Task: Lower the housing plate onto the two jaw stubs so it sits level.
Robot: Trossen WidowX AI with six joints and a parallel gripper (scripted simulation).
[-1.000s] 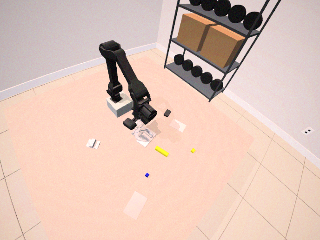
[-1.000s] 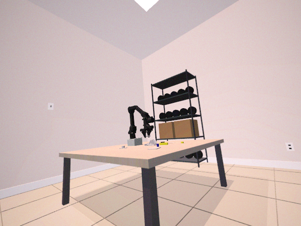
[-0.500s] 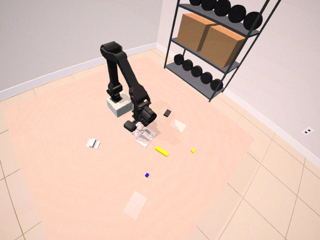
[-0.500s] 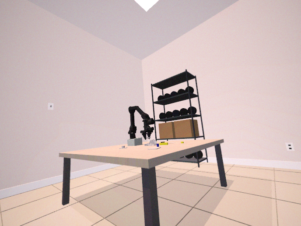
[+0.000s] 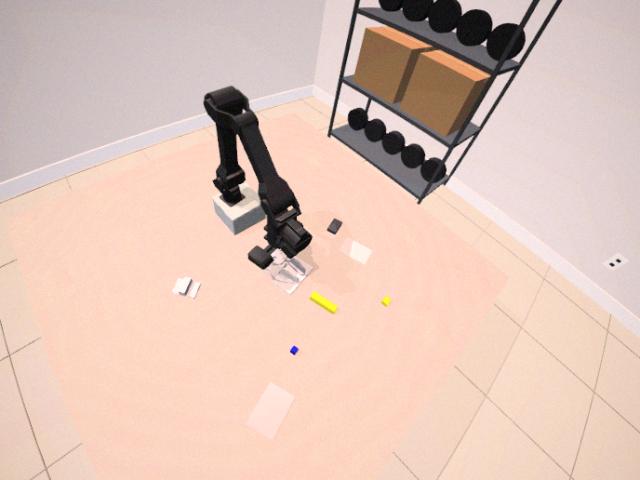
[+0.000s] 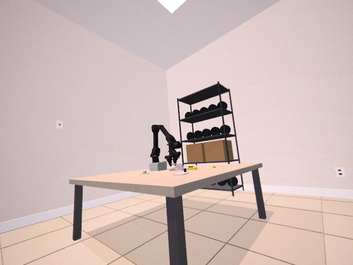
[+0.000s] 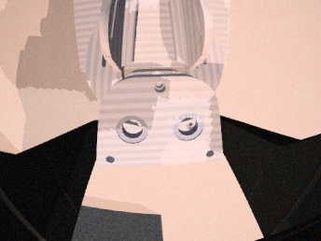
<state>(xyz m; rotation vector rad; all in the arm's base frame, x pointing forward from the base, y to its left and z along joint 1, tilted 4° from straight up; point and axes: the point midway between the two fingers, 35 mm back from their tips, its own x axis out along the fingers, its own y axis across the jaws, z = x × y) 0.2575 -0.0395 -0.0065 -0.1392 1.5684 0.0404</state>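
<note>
The top view looks steeply down from above the tabletop; the exterior one stands farther back and low, facing the room corner, with the shelf rack right of centre in its frame and upper right in the top view's; the wrist view looks down between the gripper's fingers, closest of all

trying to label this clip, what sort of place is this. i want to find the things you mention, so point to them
Probably a home gym or storeroom corner: a dark metal shelf rack [image 5: 349, 57] [image 6: 179, 125] holds round black weights or balls and brown cardboard boxes [image 5: 436, 90] [image 6: 215, 151], beside a light wooden table [image 5: 154, 413] [image 6: 128, 181] carrying a black robot arm.
</note>
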